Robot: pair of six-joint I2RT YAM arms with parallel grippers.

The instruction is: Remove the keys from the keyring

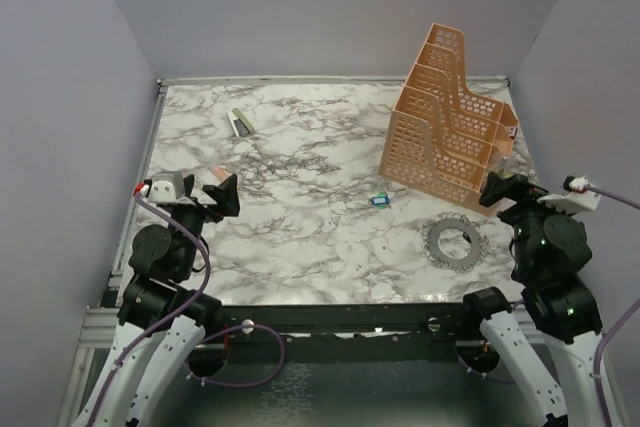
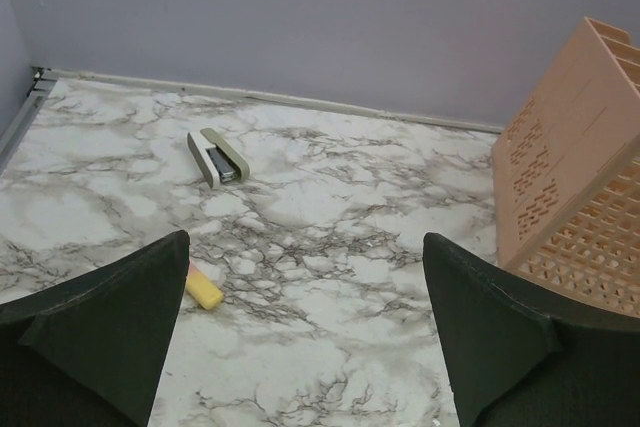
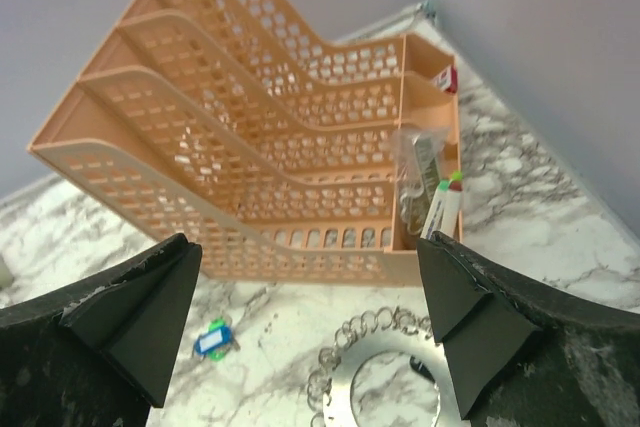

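Note:
The keyring (image 1: 436, 244) lies flat on the marble table at the right front, a grey ring with small silvery keys (image 1: 468, 229) fanned round its rim like teeth. In the right wrist view the keyring (image 3: 341, 378) lies low in the picture, its keys (image 3: 366, 323) showing as small metal loops. My right gripper (image 1: 498, 190) (image 3: 305, 240) hangs open above and just behind it, holding nothing. My left gripper (image 1: 222, 193) (image 2: 305, 239) stands open over the table's left side, far from the ring, with nothing between its fingers.
An orange mesh file organizer (image 1: 450, 117) (image 3: 250, 147) stands at the back right, with markers (image 3: 440, 209) in its end slot. A small blue-green tag (image 1: 379, 200) (image 3: 213, 339) lies left of the ring. A stapler (image 1: 239, 123) (image 2: 218, 157) and a yellow highlighter (image 2: 203, 290) lie on the left.

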